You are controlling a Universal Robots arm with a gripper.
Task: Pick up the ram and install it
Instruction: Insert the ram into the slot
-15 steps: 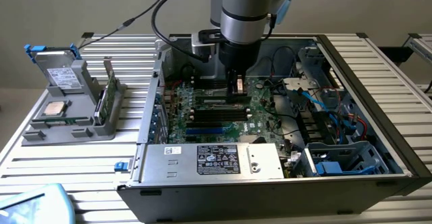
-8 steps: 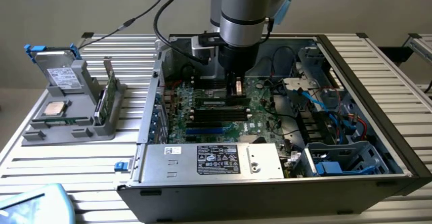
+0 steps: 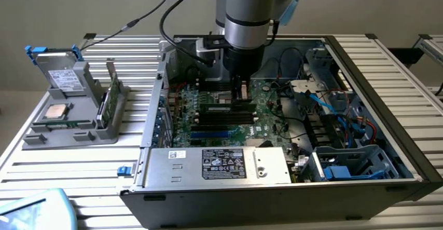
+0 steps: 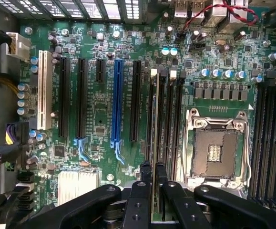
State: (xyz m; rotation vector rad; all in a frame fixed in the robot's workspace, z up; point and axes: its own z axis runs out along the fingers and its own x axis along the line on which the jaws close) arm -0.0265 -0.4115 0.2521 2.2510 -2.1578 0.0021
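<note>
Inside the open computer case [image 3: 277, 201], the arm is reaching straight down over the motherboard [image 4: 99, 119]. The tool [image 4: 153, 168] is gripping the ram [image 4: 155, 114] between its two black fingers [image 4: 145, 179], which are closing narrowly on the thin stick. In the wrist view the ram is showing edge-on, running along the bank of black memory slots [image 4: 168, 124]. That bank is lying between a long black expansion slot [image 4: 136, 100] and the empty processor socket [image 4: 215, 151]. The ram is lining up with one slot of the bank, though I cannot tell whether it is sitting in the slot or hanging just above it. A blue slot [image 4: 117, 102] and a white slot [image 4: 44, 90] are lying farther from the socket. In the exterior view the case is resting on the slatted tabletop [image 3: 76, 183]. At that view's left a grey holder [image 3: 69, 134] is standing beside the case, carrying a silver drive [image 3: 62, 77], a square processor chip [image 3: 55, 111] and a second green stick [image 3: 109, 97] standing on edge.
</note>
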